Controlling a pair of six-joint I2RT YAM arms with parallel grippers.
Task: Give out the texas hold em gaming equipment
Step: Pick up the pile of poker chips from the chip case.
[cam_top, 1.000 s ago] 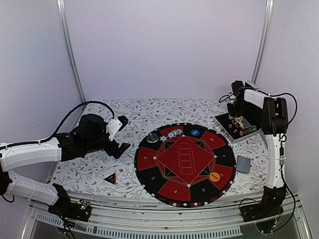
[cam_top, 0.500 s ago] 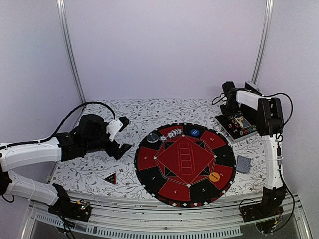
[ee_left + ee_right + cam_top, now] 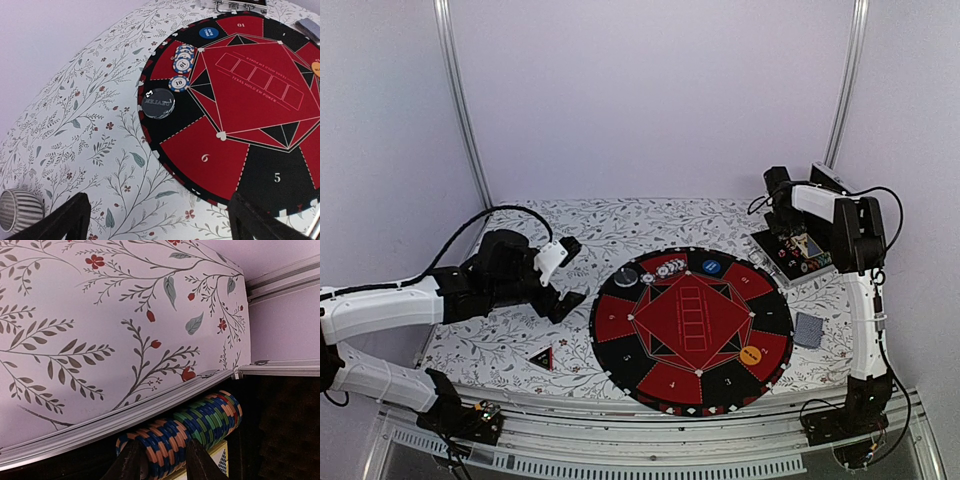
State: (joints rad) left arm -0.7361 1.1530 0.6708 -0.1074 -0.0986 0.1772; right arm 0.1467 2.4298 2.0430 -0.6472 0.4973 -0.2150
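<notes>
Top external: left claw point(image 3: 567, 272) well above the floral surface point(image 3: 620, 225), just left of the round red-and-black mat point(image 3: 692, 330), touching nothing. Left wrist: both fingers point(image 3: 65, 220) spread wide at the bottom corners, with only patterned surface between them. On the mat's far-left sectors, a dark disc point(image 3: 158, 103) just beside a short line of small poker chips point(image 3: 181, 62) (blue-and-white rims, lying flat, some overlapping). Farther right along the far rim, a blue disc point(image 3: 208, 33); on the near-right sector, an orange disc point(image 3: 751, 354). Off the mat, a black-red triangle point(image 3: 541, 358) toward the near-left of the surface, and grey-blue-backed cards point(image 3: 808, 329) just right of the mat. Right claw point(image 3: 782, 212) down at the far edge of an open case point(image 3: 758, 240) at far right. Right wrist: its fingers point(image 3: 127, 462) only narrowly apart, tips against a row of chips point(image 3: 200, 422) standing on edge inside the case. Pinching or merely touching: cannot tell.
</notes>
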